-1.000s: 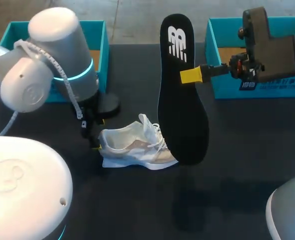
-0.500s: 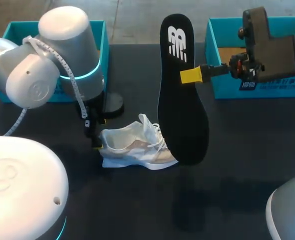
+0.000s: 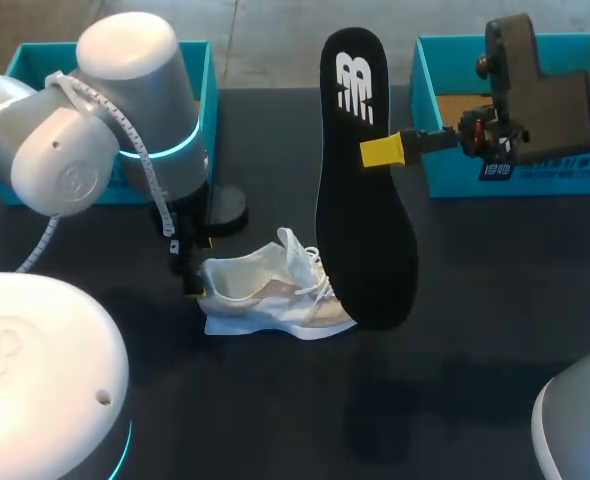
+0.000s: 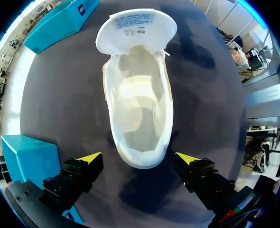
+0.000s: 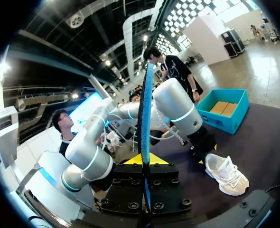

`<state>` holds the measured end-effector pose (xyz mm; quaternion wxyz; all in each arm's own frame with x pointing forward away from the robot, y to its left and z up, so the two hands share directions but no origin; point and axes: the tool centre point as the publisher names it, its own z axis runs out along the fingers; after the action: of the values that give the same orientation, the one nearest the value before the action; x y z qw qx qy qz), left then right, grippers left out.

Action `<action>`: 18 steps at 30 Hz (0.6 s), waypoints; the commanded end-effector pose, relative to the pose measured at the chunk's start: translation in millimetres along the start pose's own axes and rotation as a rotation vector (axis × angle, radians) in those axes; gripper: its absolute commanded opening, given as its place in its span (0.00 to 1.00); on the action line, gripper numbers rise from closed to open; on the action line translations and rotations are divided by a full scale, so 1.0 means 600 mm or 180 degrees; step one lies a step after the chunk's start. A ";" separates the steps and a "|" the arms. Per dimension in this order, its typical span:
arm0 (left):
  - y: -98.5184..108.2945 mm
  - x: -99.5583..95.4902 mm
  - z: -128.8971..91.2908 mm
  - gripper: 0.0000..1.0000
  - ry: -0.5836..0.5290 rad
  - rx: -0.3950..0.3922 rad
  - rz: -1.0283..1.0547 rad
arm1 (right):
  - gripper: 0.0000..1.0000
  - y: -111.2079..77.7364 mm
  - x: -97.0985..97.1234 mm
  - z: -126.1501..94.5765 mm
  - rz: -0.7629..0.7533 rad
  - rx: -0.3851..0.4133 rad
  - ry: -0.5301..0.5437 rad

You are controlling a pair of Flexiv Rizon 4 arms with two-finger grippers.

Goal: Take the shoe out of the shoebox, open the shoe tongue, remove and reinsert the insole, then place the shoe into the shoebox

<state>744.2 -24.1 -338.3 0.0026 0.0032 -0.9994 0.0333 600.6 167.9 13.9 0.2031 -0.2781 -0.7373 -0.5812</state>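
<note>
Pinching flat black insole point(image 3: 360, 240) w/ right gripper point(image 3: 380, 152); white laced shoe point(image 3: 265, 295) below.

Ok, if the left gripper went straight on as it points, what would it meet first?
Probably the shoe: its heel end lies right ahead of the open left gripper. The table would come next, though depth is unclear.

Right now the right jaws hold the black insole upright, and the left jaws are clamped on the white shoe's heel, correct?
Not quite: the left wrist view shows the left jaws open, either side of the heel of the white shoe, not touching it. The right jaws do hold the black insole upright.
</note>
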 end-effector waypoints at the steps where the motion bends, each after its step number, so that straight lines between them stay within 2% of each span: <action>1: 0.001 0.001 -0.001 1.00 -0.0006 -0.0004 0.0000 | 0.00 0.005 -0.003 0.006 0.0004 0.0016 0.0004; 18: 0.003 0.000 0.000 1.00 0.0009 -0.0035 0.0010 | 0.00 0.005 -0.003 0.006 0.0004 0.0016 0.0004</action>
<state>744.2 -22.9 -339.1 0.0028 0.0025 -0.9995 0.0299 600.6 167.9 13.9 0.2031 -0.2781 -0.7373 -0.5812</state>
